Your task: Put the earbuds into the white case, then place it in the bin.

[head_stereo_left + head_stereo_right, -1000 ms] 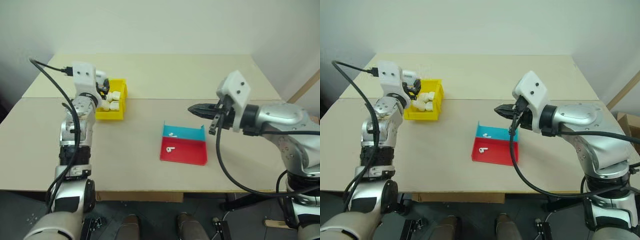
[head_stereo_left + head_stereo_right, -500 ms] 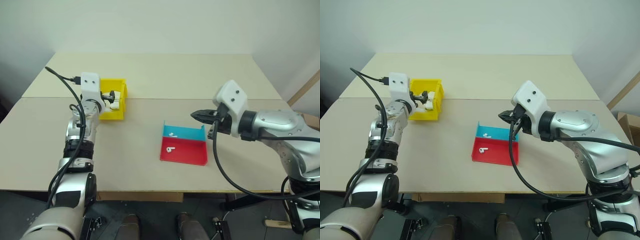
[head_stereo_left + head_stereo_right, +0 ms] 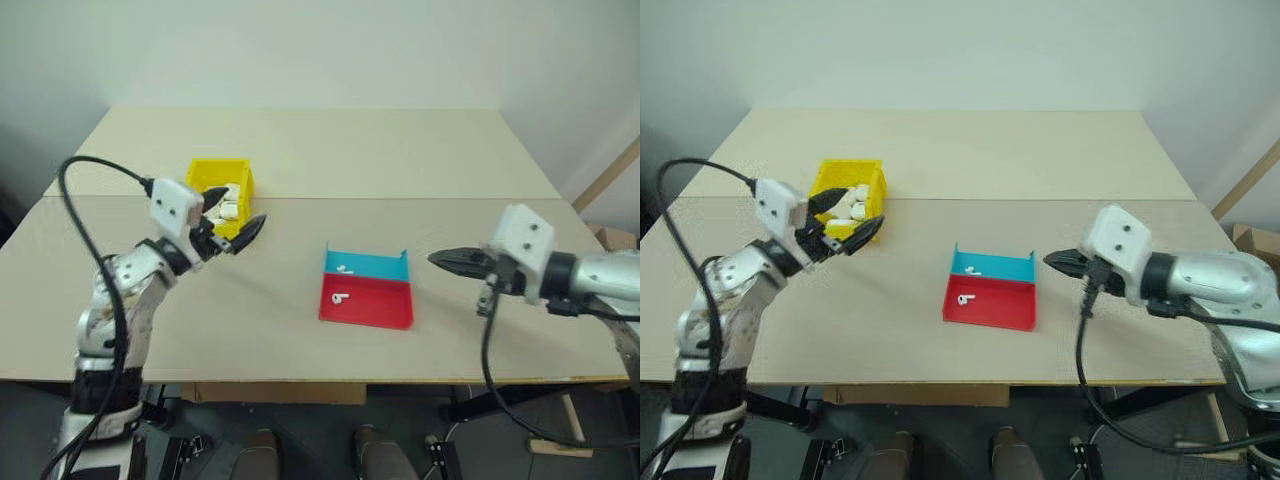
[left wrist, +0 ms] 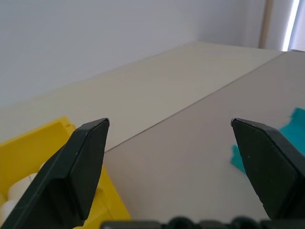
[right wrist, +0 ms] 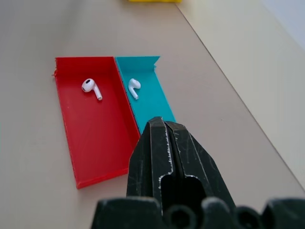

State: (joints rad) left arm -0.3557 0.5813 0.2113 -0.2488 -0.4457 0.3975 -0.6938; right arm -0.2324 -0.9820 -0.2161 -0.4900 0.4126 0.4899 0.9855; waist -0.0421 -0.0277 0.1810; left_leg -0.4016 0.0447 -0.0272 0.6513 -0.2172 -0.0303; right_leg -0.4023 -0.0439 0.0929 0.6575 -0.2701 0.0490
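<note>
Nearest the robot, the red and teal tray (image 3: pixel 366 293) lies flat on the worktop (image 3: pixel 300 150) — one of the earbuds (image 5: pixel 91 88) in the red half, the other in the teal half, both lying loose.

To the tray's right, the right pincer (image 3: pixel 447 259) hangs well above the worktop, apart from the tray, its forearm reaching in from the right edge and its tip aimed leftward toward the tray. Its two black fingers (image 5: pixel 167 157) are clenched together on nothing.

Further back on the left, the left arm is bent at the elbow with the forearm rising, and the left pincer (image 3: pixel 233 216) points right and slightly upward — fingers spread wide, released and empty. It hovers just in front of the bin (image 3: pixel 839 178), which holds several white cases (image 3: pixel 852 209) piled inside.
</note>
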